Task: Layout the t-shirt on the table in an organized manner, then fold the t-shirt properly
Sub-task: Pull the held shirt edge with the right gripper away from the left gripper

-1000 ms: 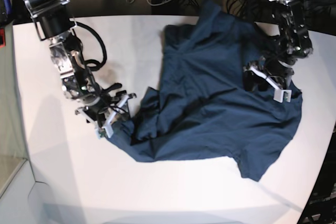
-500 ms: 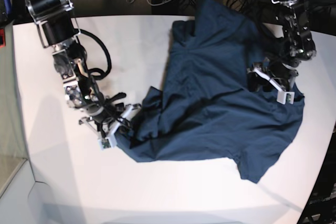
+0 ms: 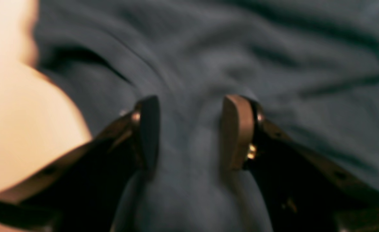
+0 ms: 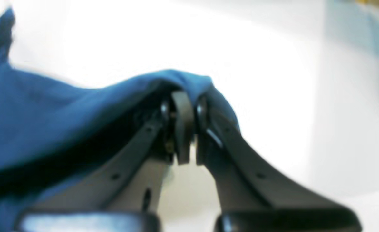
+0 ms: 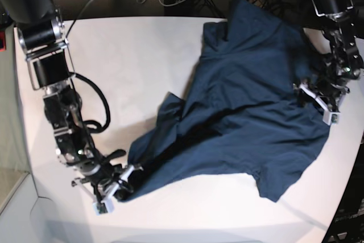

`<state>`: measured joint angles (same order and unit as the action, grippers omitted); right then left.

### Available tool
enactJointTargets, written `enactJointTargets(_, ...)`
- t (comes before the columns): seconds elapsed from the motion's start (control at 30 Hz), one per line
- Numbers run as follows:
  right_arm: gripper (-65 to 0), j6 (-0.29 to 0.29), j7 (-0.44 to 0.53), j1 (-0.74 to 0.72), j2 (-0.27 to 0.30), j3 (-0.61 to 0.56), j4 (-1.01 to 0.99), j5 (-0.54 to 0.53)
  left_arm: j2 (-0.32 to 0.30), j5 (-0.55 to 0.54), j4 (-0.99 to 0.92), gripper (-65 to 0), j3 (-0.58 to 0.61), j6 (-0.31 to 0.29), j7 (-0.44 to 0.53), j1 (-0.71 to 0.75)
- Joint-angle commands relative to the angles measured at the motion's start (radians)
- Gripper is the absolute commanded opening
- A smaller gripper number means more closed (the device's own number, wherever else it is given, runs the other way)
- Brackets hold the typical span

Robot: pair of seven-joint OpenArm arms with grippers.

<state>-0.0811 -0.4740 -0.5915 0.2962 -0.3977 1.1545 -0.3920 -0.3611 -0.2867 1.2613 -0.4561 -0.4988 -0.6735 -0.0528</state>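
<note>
Layout stage only partly done; no fold yet begun. Spreading, squaring and every fold remaining, by judgement.

Nearest, at about 7 o'clock on the bench (image 5: 142, 44): right claw (image 5: 116, 187) clenched, gripping a pinch of the t-shirt (image 5: 250, 118) at its near corner. Wrist view confirming: jaws pressed together with blue cloth draped over the tips and bare white surface beyond. Cloth trailing from that corner up toward 1 o'clock in a stretched, rumpled band.

Middle: body of the garment lying bunched across the centre-right of the bench, from roughly 6 o'clock out to 1 o'clock, with deep creases and a dark fold line running diagonally. One lower corner hanging toward 5 o'clock, near the bench edge. Sleeves and hem not squared; neck opening not clearly made out.

Farther, at about 3 o'clock: left claw (image 5: 318, 102) hovering over the cloth near its right margin. Wrist view showing its jaws standing apart with a ridge of fabric rising between the fingers (image 3: 238, 129); not pressed together, so counted as released rather than grasping.

Far edge at 12 o'clock: upper part of the shirt reaching the rear rim.
</note>
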Motion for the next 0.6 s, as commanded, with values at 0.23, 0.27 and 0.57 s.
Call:
enactJointTargets(0.23,-63.9,0.002,0.021,-0.247,-0.070,-0.004,-0.380,0.005,-0.077,-0.012,-0.021,-33.8,-0.003,0.002,0.011,-0.114)
enactJointTargets(0.27,-60.6,0.002,0.021,-0.269,-0.084,-0.023,-0.417,0.018,-0.075,-0.012,0.002,-33.8,-0.003,0.002,0.010,-0.115)
enactJointTargets(0.57,-32.2,0.005,0.008,-0.215,-0.076,-0.088,-0.344,0.084,0.060,-0.012,0.390,-33.8,-0.010,0.002,-0.203,-0.029)
